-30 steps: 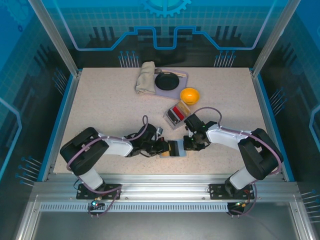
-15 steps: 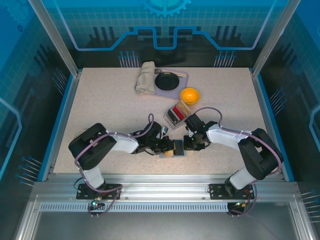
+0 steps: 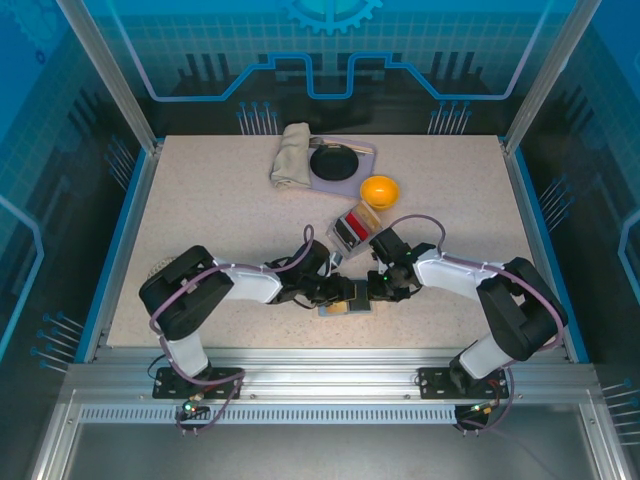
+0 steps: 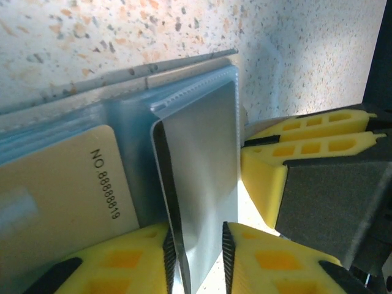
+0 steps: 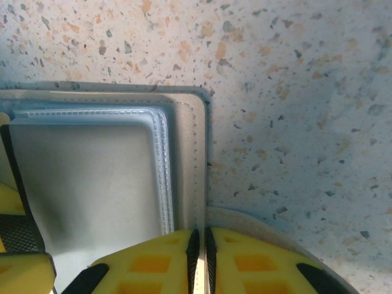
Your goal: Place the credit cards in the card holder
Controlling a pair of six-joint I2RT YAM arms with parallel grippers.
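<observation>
The card holder (image 3: 351,303) lies open on the speckled, stone-look table (image 3: 200,220), low in the middle of the top view, between the two claws. Its outer cover is matte beige with a stitched seam and rounded corners; the inside is pale grey-blue with a smooth, slightly glossy pocket edged in fine stitching.

In the left wrist view, a tan card (image 4: 55,196) with a rounded corner sits in a slot at the lower left; black print along its edge reads "NO. 8888819", though the last digits are hard to make out. Beside it a thin grey card (image 4: 205,159) with a dark rim curves upward.

The left claw (image 4: 196,254) stands narrowly open at the bottom of that view; its yellow fingers (image 4: 131,260) have ribbed black pads and rectangular cut-outs. The grey card runs between them, and the gap is wider than the card is thick.

The right claw (image 5: 199,248) is pinched almost shut on the beige edge of the cover, at the bottom centre of the right wrist view; only a thin strip shows between the pads.

Higher in the top view, just above the claws, a small grey box (image 3: 350,229) holds upright cards in red and dark colours. Further up are a glossy orange bowl (image 3: 380,189), a round black dish (image 3: 334,161) and a folded beige cloth (image 3: 292,155).
</observation>
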